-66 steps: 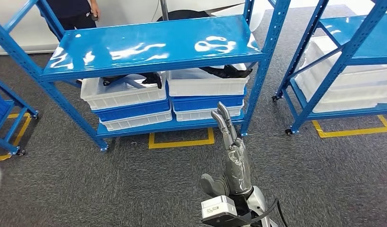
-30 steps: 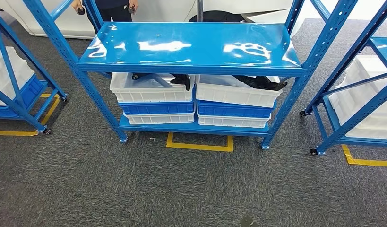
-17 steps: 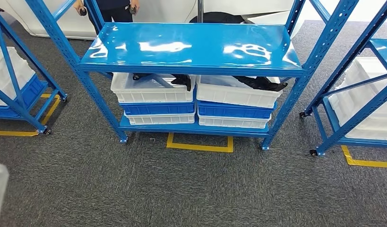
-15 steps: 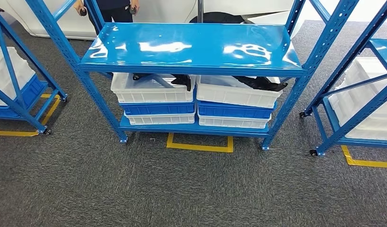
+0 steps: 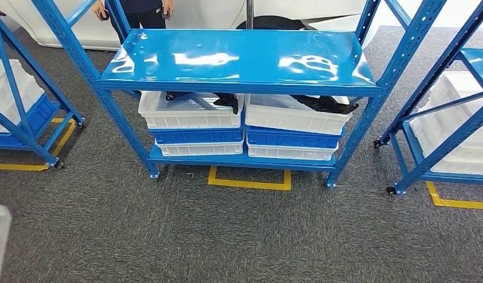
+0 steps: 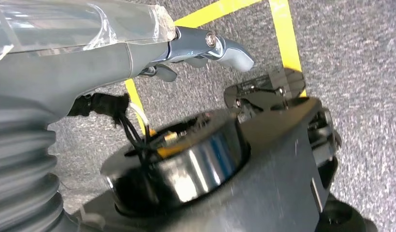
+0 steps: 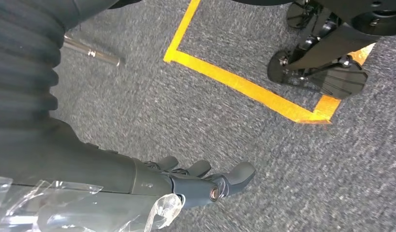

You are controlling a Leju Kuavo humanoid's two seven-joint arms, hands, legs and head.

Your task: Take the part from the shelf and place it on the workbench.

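From the head view, a blue shelf [image 5: 239, 59] stands ahead on grey carpet [image 5: 239, 236], with a glossy bare upper deck and, beneath it, white bins [image 5: 190, 112] stacked on blue bins [image 5: 197, 135]. Dark parts [image 5: 324, 104] lie in the top white bins, one in the left bin near its right end and one across the right bin; these sit on the shelf, well apart from both hands. A yellow tape outline [image 5: 249, 179] marks the floor just before the shelf, and a person [image 5: 135, 9] stands behind it. More blue racks with white bins flank it on both sides. In the left wrist view, the left hand [image 6: 196, 48] hangs above carpet and yellow tape, its fingers lightly bent and apart, grasping nothing. In the right wrist view, the right hand [image 7: 200, 179] also hangs over carpet near a yellow tape corner, fingers loosely extended and released, with no part between them.
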